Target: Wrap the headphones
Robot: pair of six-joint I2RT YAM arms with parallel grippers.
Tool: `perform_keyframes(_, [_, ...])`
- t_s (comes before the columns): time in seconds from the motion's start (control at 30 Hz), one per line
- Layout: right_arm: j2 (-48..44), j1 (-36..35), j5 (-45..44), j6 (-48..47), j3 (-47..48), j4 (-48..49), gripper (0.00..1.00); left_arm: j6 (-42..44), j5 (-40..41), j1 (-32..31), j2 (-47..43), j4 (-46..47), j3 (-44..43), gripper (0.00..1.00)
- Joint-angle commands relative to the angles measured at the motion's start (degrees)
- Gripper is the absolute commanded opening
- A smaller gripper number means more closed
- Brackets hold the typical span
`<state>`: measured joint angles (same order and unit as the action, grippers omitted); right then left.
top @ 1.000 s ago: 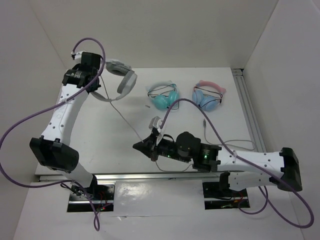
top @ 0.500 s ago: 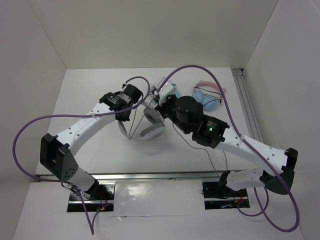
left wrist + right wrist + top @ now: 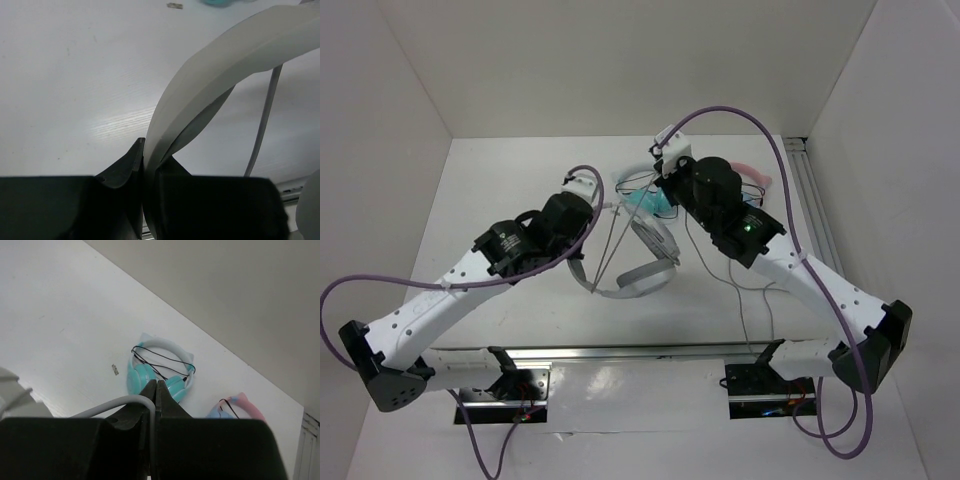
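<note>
Here, left hand (image 3: 143, 161) pinching the headphones (image 3: 225, 65), right hand (image 3: 155, 390) pinching their grey cable (image 3: 122, 399).

Toward the far edge of the bench (image 3: 60, 315) lies a small teal headset (image 3: 136, 380), black cord looped round it; a pink-banded blue pair (image 3: 240, 402) sits beside it, nearer the right corner.

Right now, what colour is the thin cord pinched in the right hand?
Light grey; the cable shows best in the right wrist view.

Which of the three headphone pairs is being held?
The large light-grey pair: the left end effector clamps its headband; the teal pair and pink pair lie ungripped.
</note>
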<state>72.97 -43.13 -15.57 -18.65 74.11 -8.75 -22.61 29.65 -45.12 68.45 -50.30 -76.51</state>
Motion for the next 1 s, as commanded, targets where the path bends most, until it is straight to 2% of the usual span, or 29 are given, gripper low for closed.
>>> perform_keyframes(0.0, [0.16,4.28,1.68,1.16,3.93,9.47,0.00,3.81,-4.34,-4.44,0.46,-5.24,0.05,0.00])
perform_keyframes(0.2, [2.35,6.22,5.98,2.22,6.93,8.84,0.00,1.79,-2.50,-7.52,3.35,-8.66,-1.62,0.00])
perform_keyframes(0.33, [3.84,11.38,9.94,5.20,3.60,11.20,0.02,1.17,-1.88,-9.80,2.67,-9.29,-6.70,0.00])
perform_keyframes(0.43, [4.64,14.12,17.22,7.14,-0.01,12.53,0.08,0.55,-1.27,-11.30,2.14,-11.31,-10.93,0.00])
perform_keyframes(0.47, [5.25,15.17,22.29,7.14,-0.54,13.32,0.10,0.03,-1.26,-11.30,2.13,-12.26,-13.46,0.00])
perform_keyframes(0.5, [6.12,15.19,25.21,7.14,-0.54,13.32,0.16,0.02,-1.78,-11.91,1.61,-12.27,-14.62,0.00])
perform_keyframes(0.6, [8.41,18.17,36.29,8.10,-0.02,13.32,0.21,0.64,-5.29,-12.62,0.03,-12.37,-17.18,0.00])
perform_keyframes(0.67, [10.34,20.18,44.17,9.86,1.38,13.32,0.30,1.25,-7.05,-12.62,-1.11,-11.23,-19.02,0.00])
perform_keyframes(0.73, [11.84,21.33,49.29,11.61,1.92,13.32,0.35,1.25,-8.29,-13.15,-2.96,-10.44,-19.98,0.00])
perform_keyframes(0.83, [14.47,21.95,58.62,16.36,0.70,17.61,0.40,1.25,-8.29,-13.15,-4.72,-8.42,-22.27,0.00])
perform_keyframes(0.87, [15.79,21.00,60.73,20.11,-0.44,22.50,0.40,0.73,-8.29,-13.15,-5.25,-8.41,-23.76,0.00])
perform_keyframes(0.97, [17.37,17.22,60.58,24.88,-7.64,30.79,0.40,0.12,-6.36,-13.15,-4.73,-7.88,-26.40,0.00])
